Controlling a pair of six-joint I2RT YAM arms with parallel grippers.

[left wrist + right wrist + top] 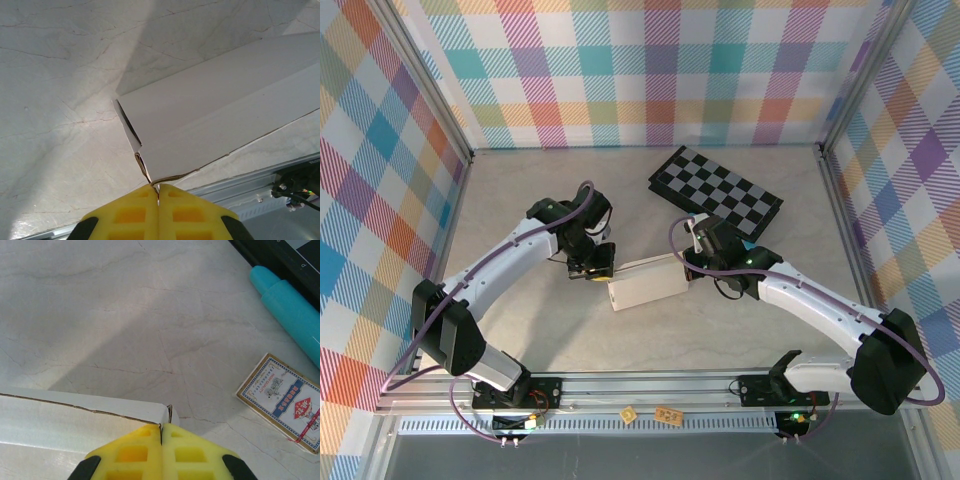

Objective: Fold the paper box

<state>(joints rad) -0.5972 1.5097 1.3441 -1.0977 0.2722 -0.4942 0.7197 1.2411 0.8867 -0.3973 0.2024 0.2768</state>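
Two firm pinches on the box point(648, 282), centre of surface point(740, 340).
Left tool point(159, 192) clamped on its 9 o'clock end, right tool point(161, 429) on its 3 o'clock end; hold both grips steady, fold inward evenly, avoid tearing.

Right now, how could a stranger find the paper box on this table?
On the pale marble-look table, look between the left gripper and the right gripper, both pinching it. It is the plain white cardboard box, long and unpatterned, unlike the black-and-grey checkered board behind.
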